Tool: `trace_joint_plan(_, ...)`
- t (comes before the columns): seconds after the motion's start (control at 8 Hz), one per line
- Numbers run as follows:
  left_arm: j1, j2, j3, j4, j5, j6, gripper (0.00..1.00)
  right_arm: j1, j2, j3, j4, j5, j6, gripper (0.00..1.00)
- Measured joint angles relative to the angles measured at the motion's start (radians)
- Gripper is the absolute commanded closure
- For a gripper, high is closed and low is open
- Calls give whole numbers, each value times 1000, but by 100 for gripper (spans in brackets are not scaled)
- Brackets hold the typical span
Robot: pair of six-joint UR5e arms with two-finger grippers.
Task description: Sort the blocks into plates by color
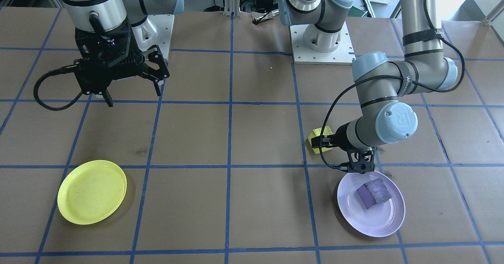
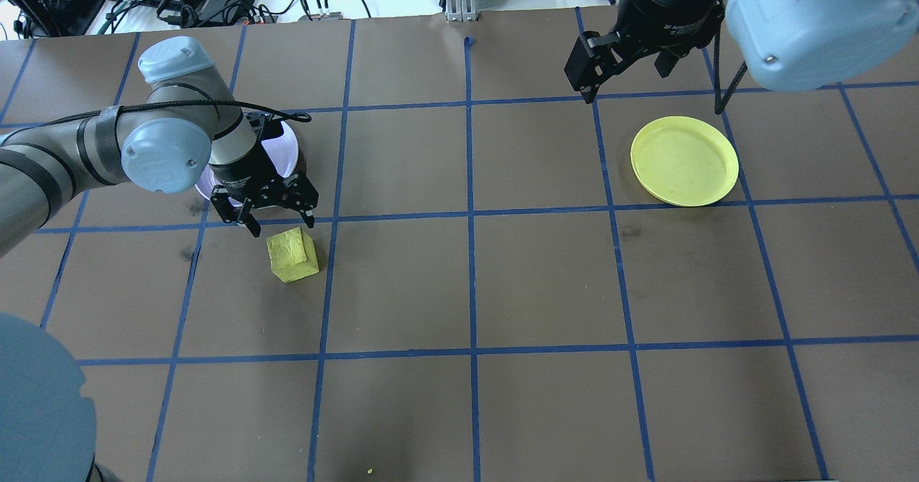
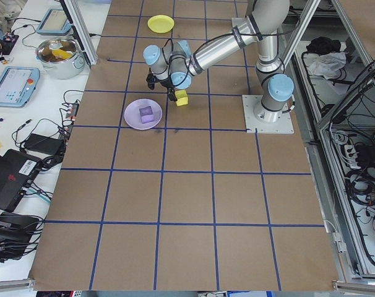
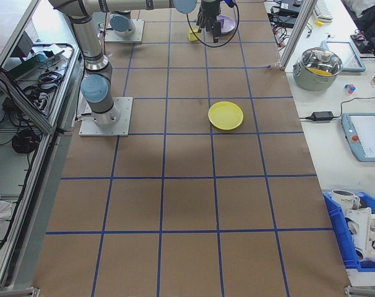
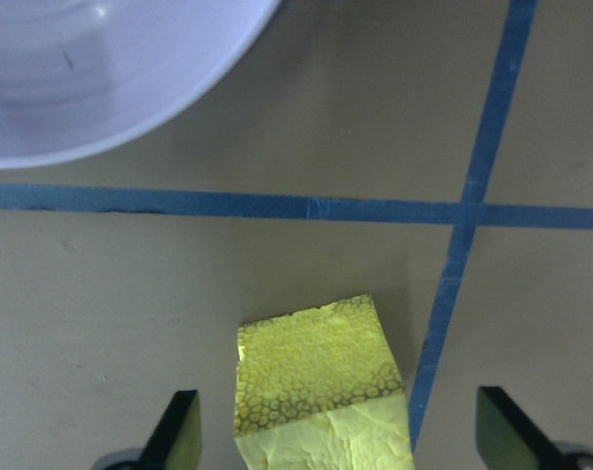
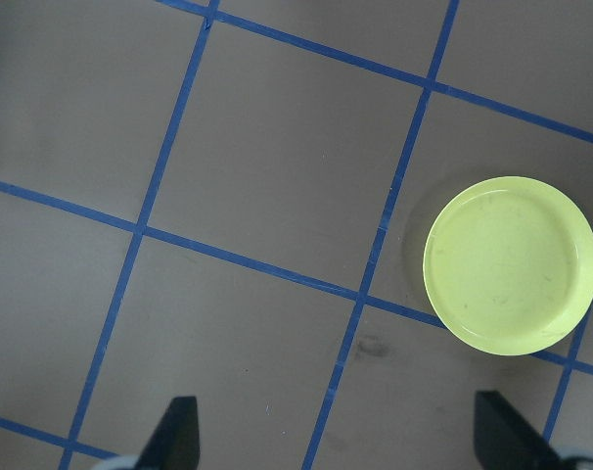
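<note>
From the front we see the purple block [image 1: 374, 193] lying in the lavender plate [image 1: 388, 221]; the yellow plate [image 1: 91, 191] is bare, and the arm joint's cap is plain light blue. From overhead, the left claw [image 2: 278, 218] hangs wide open, holding nothing, just beside the chalky yellow block [image 2: 292, 254] on the table [image 2: 546, 281]. The right claw [image 2: 623, 71] hangs open, empty, near the yellow plate.

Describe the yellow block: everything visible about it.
The yellow block is a small bright yellow cube with a matte, pebbled, chalky-looking surface. It sits on the brown table, slightly skewed to the blue grid lines, outside the lavender plate. The open left hand hovers near it without gripping it.
</note>
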Motion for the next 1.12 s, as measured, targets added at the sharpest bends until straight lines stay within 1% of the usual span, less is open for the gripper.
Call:
trace_joint_plan(0.5, 3, -3, -16, 3, -11, -116, 3, -1, -2, 1, 0, 0, -9, 0)
trace_joint_plan(0.75, 3, -3, -53, 25, -12, -127, 3, 0, -2, 1, 0, 0, -10, 0)
trace_joint_plan(0.88, 3, -2, -71, 37, -12, -128, 16, 0, -2, 1, 0, -2, -10, 0)
trace_joint_plan(1.0, 2, -1, -83, 43, -12, -128, 59, 0, -2, 1, -1, -3, -10, 0)
trace_joint_plan(1.12, 2, 3, -89, 46, -10, -127, 82, 0, -2, 1, -2, -4, -11, 0)
